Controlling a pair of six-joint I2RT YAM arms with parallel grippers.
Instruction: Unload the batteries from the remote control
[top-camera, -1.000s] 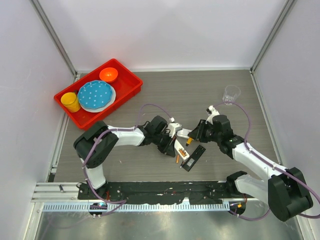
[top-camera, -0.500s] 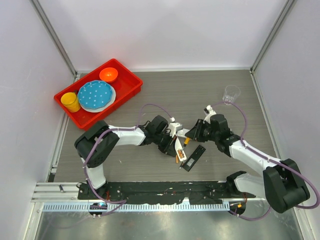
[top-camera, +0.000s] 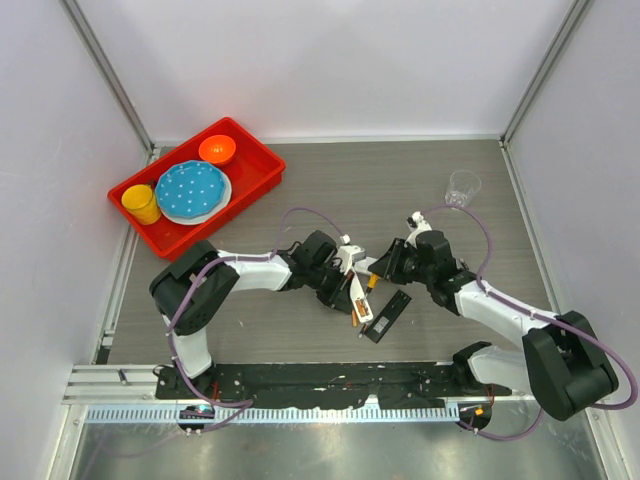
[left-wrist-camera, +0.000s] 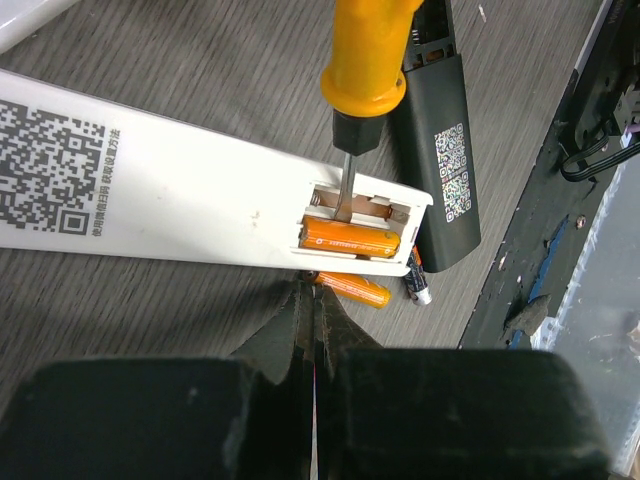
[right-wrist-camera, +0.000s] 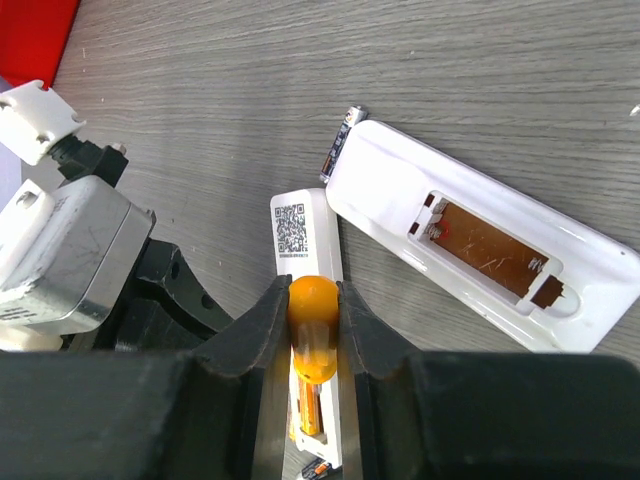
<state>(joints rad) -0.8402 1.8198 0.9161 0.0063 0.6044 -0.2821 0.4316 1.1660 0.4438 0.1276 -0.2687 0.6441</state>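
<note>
Batteries (left-wrist-camera: 350, 240) unmoved; R fingers (right-wrist-camera: 255, 340), screwdriver (left-wrist-camera: 368, 60) shifted left.

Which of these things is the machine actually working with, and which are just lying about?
In the job: open white remote, orange battery inside it, loose orange battery beside it, screwdriver in the right pincer.
Lying about: red tray, blue plate, yellow cup, orange bowl, clear cup.

Reaches left arm (top-camera: 250, 270) and right arm (top-camera: 500, 308) inward, wrists close; holds left gripper (left-wrist-camera: 312, 300) closed, empty; clamps screwdriver (left-wrist-camera: 365, 70) handle in right gripper (right-wrist-camera: 313, 300).
</note>
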